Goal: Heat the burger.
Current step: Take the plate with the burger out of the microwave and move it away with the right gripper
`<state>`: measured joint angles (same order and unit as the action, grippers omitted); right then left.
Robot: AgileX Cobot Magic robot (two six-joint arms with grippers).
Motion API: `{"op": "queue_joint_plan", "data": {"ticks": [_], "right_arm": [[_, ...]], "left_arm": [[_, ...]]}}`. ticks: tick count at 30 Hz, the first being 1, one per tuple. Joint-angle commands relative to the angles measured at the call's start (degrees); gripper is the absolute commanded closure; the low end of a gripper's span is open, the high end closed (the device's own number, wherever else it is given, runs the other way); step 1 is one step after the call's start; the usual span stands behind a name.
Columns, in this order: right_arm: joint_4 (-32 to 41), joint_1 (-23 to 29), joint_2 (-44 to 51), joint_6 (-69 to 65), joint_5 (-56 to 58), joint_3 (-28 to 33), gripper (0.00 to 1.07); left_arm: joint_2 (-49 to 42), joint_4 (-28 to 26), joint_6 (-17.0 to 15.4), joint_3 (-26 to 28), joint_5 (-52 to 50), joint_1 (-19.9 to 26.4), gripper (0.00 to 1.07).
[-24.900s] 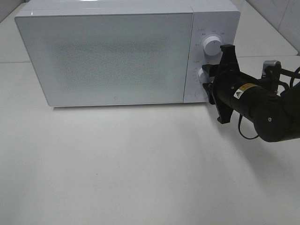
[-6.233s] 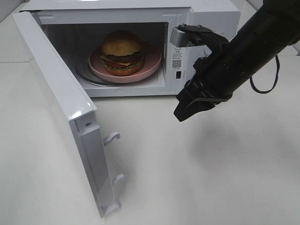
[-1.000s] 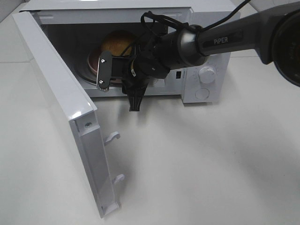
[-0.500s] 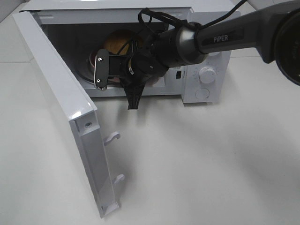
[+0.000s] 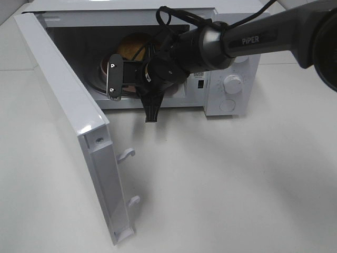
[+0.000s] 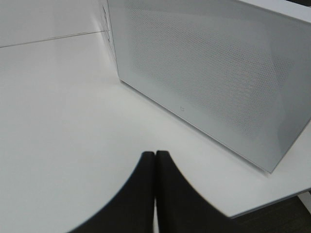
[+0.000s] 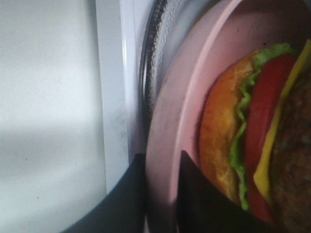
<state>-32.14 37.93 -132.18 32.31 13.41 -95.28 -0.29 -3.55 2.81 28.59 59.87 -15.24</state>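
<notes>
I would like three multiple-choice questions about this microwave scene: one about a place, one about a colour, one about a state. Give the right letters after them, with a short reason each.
1. Where is the burger?
A. on the table in front of the microwave
B. on a plate inside the microwave
C. on top of the microwave

2. What colour is the plate?
A. pink
B. blue
C. black

3. How does the microwave door stand?
A. shut
B. removed and lying flat
C. swung open

Answers:
1. B: the right wrist view shows the burger resting on the plate, within the microwave cavity.
2. A: its rim, between the right gripper fingers, is pink.
3. C: the exterior view shows the door swung out to the left, the cavity exposed.
</notes>
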Motion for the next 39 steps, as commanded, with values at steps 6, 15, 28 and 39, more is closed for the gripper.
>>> {"op": "queue_joint_plan", "data": {"ticks": [6, 15, 28, 39], "right_arm": [[0.63, -0.46, 5.90, 6.02, -1.60, 7.28, 1.07], [0.57, -0.46, 14.38, 10.03, -6.25, 18.39, 1.07], [0.52, -0.46, 23.38, 15.13, -9.00, 30.54, 1.07], [0.40, -0.46, 32.26, 19.54, -10.49, 40.91, 1.07]], "left_arm": [[-1.09, -0.11, -0.11, -0.17, -0.52, 0.17, 1.07], [-1.09, -0.11, -0.11, -0.17, -0.52, 0.17, 1.07], [-1.09, -0.11, -0.11, -0.17, -0.52, 0.17, 1.07], [-1.09, -0.11, -0.11, -0.17, -0.52, 0.17, 1.07]]}}
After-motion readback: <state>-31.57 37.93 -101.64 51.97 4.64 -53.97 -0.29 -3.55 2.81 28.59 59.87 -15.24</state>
